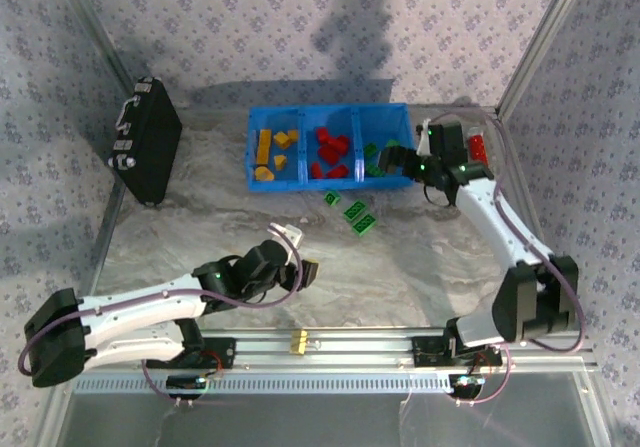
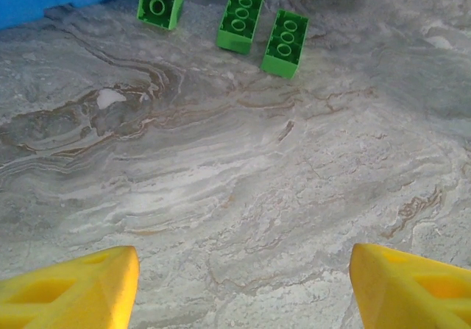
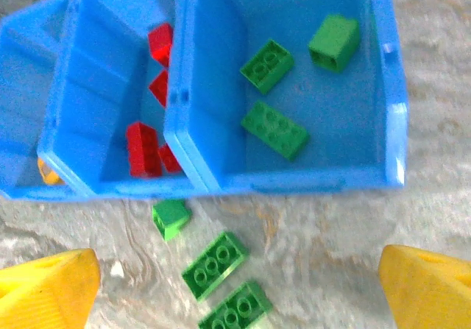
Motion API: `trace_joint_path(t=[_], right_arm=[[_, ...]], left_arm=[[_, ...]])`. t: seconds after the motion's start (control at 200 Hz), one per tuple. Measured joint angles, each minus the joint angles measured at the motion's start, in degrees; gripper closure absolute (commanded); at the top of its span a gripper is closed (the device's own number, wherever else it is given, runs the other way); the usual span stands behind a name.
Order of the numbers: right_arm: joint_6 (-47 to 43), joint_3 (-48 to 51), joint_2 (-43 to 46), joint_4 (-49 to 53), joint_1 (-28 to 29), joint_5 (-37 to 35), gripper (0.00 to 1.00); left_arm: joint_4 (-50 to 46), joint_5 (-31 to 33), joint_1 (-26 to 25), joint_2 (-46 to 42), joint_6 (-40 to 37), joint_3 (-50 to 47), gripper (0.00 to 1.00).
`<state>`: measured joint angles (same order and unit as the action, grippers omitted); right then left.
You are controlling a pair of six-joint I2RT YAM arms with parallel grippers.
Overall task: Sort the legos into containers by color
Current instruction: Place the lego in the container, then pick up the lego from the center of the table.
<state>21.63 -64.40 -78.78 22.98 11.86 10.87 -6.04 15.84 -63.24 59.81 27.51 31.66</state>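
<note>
- The left gripper (image 1: 305,272) hovered low over the marbled grey table (image 1: 430,257), its yellow fingers (image 2: 73,285) apart with nothing between them.
- At about one o'clock from it lay three small green studded plastic bricks (image 2: 240,18), loose on the table just beside the tray's near wall.
- Beyond them, the bright blue plastic three-compartment tray (image 3: 294,178) held yellow-orange bricks (image 1: 265,152) at its nine o'clock end, red bricks (image 1: 330,152) in the middle and three green bricks (image 3: 274,129) at its three o'clock end.
- The right gripper (image 1: 405,162) hung above that green compartment, its fingers (image 3: 51,288) spread wide and empty.
- Sorting looked nearly done. Next, one arm would need to come down over a loose green brick, straddle it, close on it and carry it to the three o'clock compartment.
</note>
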Motion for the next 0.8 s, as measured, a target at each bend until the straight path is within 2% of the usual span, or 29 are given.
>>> trace_joint_path(t=[0.18,0.37,0.55,0.8], right_arm=[[0.2,10.9,8.0,-0.3,-0.1,0.7,0.01],[0.4,18.4,16.4,-0.3,-0.1,1.4,0.01],[0.4,22.7,21.9,0.2,-0.1,2.0,0.01],[0.4,25.9,26.4,1.5,-0.2,2.0,0.01]], left_arm=[[1.1,-2.9,2.1,7.4,-0.4,4.2,0.25],[2.2,-8.5,7.0,16.4,-0.1,11.3,0.28],[1.2,-13.0,13.3,26.4,0.2,20.1,0.29],[-2.1,-16.3,16.1,40.1,-5.9,34.4,0.3]])
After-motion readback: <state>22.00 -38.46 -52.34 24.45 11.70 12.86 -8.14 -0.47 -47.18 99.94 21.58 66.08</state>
